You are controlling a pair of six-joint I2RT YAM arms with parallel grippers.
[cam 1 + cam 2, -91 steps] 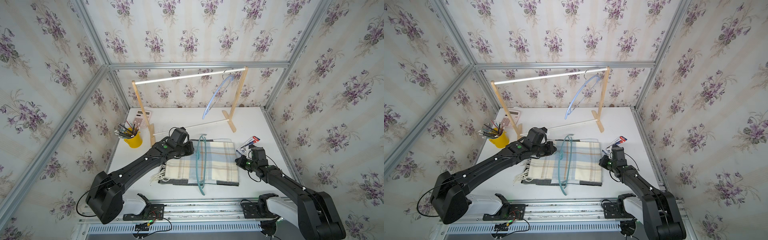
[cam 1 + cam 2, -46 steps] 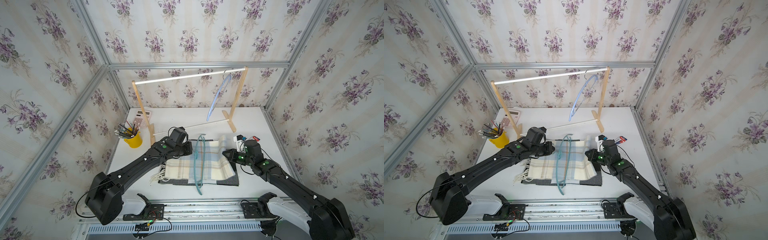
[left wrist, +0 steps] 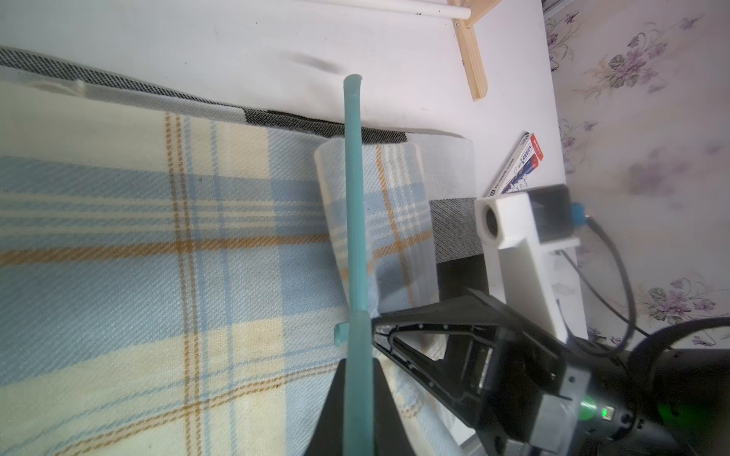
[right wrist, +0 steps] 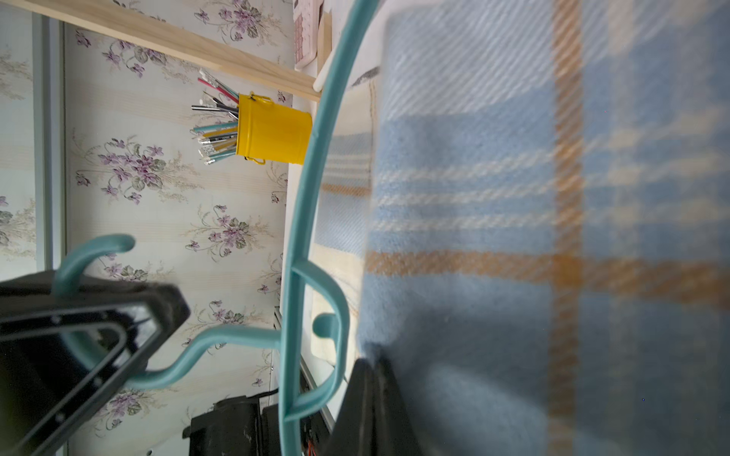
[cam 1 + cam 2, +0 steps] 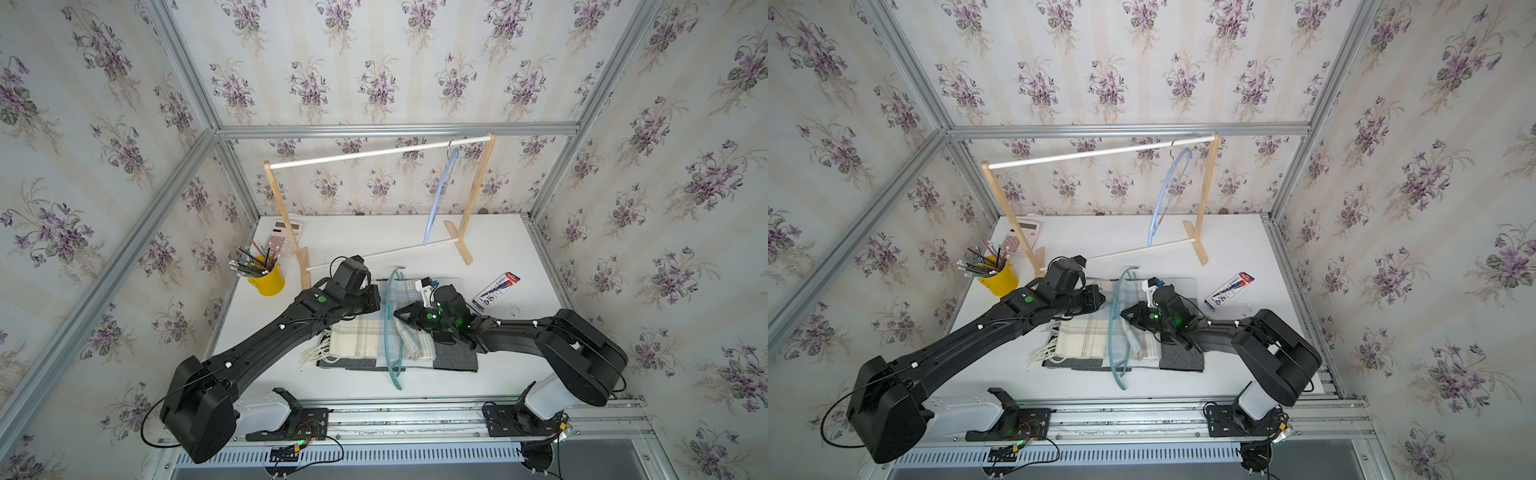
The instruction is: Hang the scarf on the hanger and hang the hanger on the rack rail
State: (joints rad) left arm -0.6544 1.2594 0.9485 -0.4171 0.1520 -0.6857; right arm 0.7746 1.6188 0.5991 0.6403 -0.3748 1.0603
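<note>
- Count, left to right: 1 yellow cup (image 5: 268, 284), 1 calculator (image 5: 286, 237), 1 wooden rack (image 5: 374, 152), 2 hangers, 1 scarf (image 5: 359, 343), 1 grey mat (image 5: 455, 359), 1 pen pack (image 5: 496, 291); 2 arms
- Hangers: teal hanger (image 5: 387, 332) is held up above the scarf by the left gripper; pale blue hanger (image 5: 439, 195) is hooked on the rack's top rail, near its right post
- Only container is the cup: it holds a bunch of pencils (image 5: 249, 264), fanned out towards the left wall. It stands at the table's left edge, near the rack's left foot, with the calculator behind it
- Scarf: cream/blue plaid, on the mat mid-table in front of the rack. Fringe is at its left end; its right end is lifted and folded back towards the teal hanger
- Teal hanger crosses the scarf front to back, and its near tip pokes past the scarf's front edge
- Left gripper (image 3: 357, 379): jaws narrow, clamped on the teal hanger at its hook end, over the scarf's back-left part
- Right gripper (image 4: 369, 367): jaws fully together, pinching the scarf's folded right end; the fingertips sit just beside the hanger bar, on its right
- Pen pack lies flat to the right of the right gripper, apart from scarf and mat
</note>
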